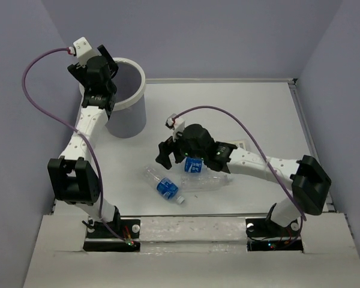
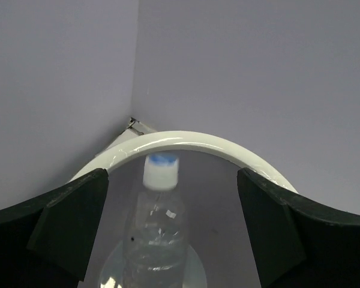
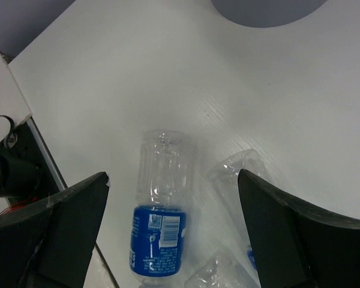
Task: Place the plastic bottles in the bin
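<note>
1. Plastic bottles: a clear bottle point(image 2: 159, 234) with a white cap shows inside the arc of the white rim of the bin point(image 2: 192, 141). Its cap points toward the far side of the rim, and it looks slightly blurred.
2. That bottle is below the two fingers point(image 2: 72, 222) of the left gripper point(image 2: 171, 180). The fingers are spread wide and touch neither side of it.
3. From above, the left gripper hangs over the far-left part of the bin's opening. The grey bin stands at the far left of the table point(image 1: 270, 120).
4. A blue-label bottle point(image 1: 167, 187) lies on its side on the table, near the front and about midway between the two arm bases. Its cap points toward the near edge, and it is well apart from the bin.
5. A second blue-label bottle point(image 1: 193, 165) lies just beside the first, partly under the right arm's wrist. A separate clear, crumpled bottle stretches off to the right.
6. The right gripper point(image 3: 173, 177) hovers above these bottles with its fingers apart and nothing between them. In its wrist view the first blue-label bottle lies on the table below the gap.
7. A beige patch point(image 1: 240, 146) shows just beyond the right forearm. It is mostly hidden, so I cannot tell what it is.
</note>
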